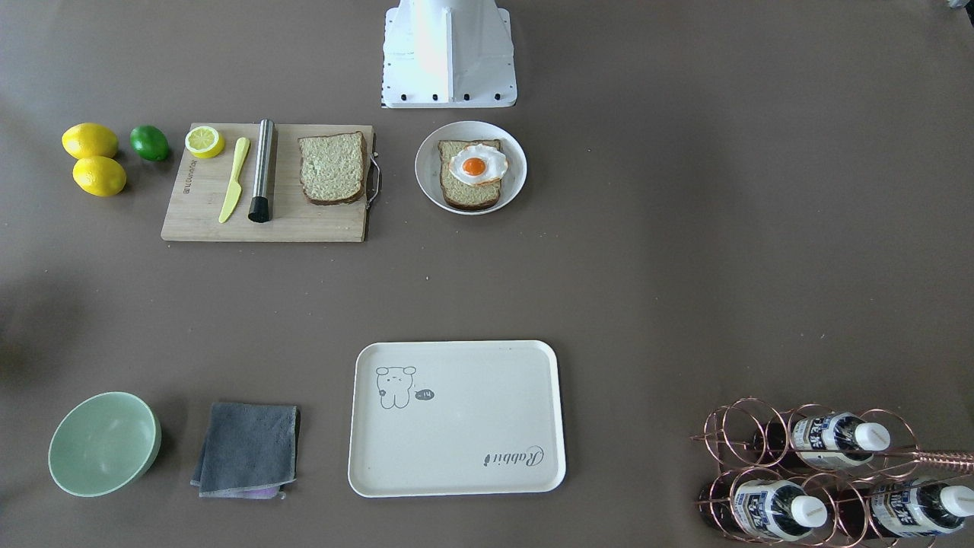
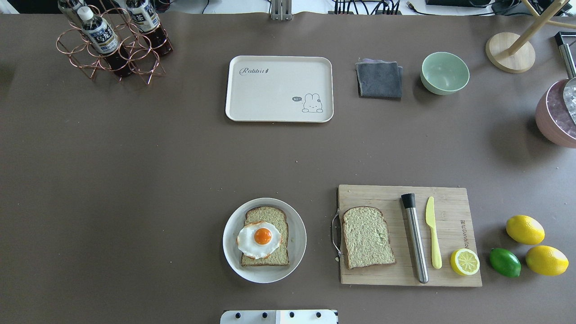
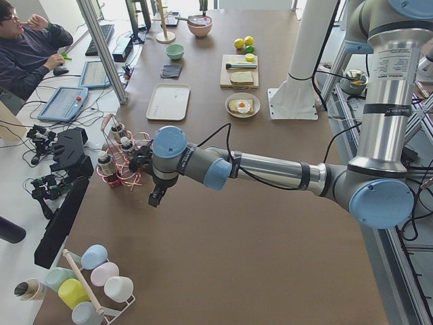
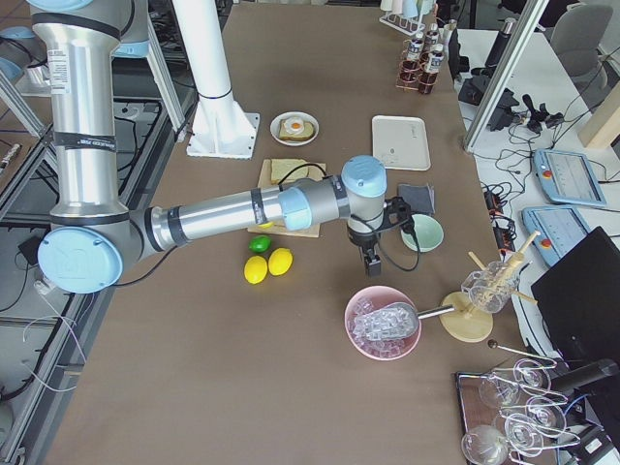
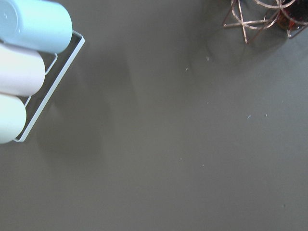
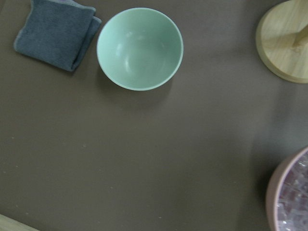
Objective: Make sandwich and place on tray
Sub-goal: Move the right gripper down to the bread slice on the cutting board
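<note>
The sandwich lies in two parts. One bread slice (image 2: 265, 256) with a fried egg (image 2: 258, 238) on top sits on a white plate (image 2: 231, 252) near the robot base. The other slice (image 2: 368, 236) lies bare on the wooden cutting board (image 2: 450, 198). The cream tray (image 2: 279, 90) lies across the table with nothing on it. My left gripper (image 3: 157, 196) hangs over bare table beside the bottle rack, far from the food. Between the green bowl and the pink ice bowl hangs my right gripper (image 4: 373, 263). Whether either gripper is open, I cannot tell.
A steel muddler (image 2: 415, 238), yellow knife (image 2: 433, 231) and lemon half (image 2: 465, 262) share the board, with two lemons (image 2: 524, 229) and a lime (image 2: 505, 262) beside it. Grey cloth (image 2: 379, 79), green bowl (image 2: 444, 73), copper bottle rack (image 2: 112, 45), ice bowl (image 4: 384, 323) and cup rack (image 3: 88, 284) ring the table. A person (image 3: 27, 51) sits at a desk.
</note>
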Tool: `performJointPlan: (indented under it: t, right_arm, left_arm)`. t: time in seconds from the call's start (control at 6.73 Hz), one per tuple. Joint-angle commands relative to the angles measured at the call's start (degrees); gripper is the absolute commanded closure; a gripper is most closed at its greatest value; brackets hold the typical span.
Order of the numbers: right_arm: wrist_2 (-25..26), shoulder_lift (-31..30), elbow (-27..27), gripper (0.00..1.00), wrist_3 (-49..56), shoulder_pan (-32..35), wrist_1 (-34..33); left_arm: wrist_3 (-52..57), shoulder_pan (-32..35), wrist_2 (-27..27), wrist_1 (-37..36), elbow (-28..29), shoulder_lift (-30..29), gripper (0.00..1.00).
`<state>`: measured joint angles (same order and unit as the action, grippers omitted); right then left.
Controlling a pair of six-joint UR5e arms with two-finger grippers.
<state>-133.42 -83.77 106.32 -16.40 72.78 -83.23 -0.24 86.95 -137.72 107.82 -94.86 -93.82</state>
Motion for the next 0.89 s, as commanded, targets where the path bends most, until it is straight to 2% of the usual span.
performJointPlan:
  t: [0.0, 0.15, 0.3, 0.59, 0.74]
  right_arm:
    - [6.54, 4.21, 1.25, 0.0, -30.46, -15.03, 10.31]
    - [12.86, 6.06, 1.69, 0.0, -41.59, -24.17, 13.76]
    - [18.41, 5.29, 5.0, 0.0, -47.88, -31.57, 13.89]
    - [21.44, 0.14, 10.89, 0.0, -50.65, -38.65, 14.06]
    - [24.15, -1.9, 14.32, 0.0, -55.8, -42.94, 14.06]
  left_arm:
    - [-4.49, -4.05, -0.27, 1.78, -0.58, -0.57, 0.01]
    - [-6.42, -4.42, -0.36, 1.87, -0.93, -0.92, 0.01]
    - [-6.44, -4.42, -0.36, 2.48, -0.94, -0.92, 0.01]
    - [-6.62, -4.51, -0.18, 4.24, -0.85, -0.75, 0.01]
    - [-6.62, -4.51, -0.18, 4.42, -1.02, -0.66, 0.01]
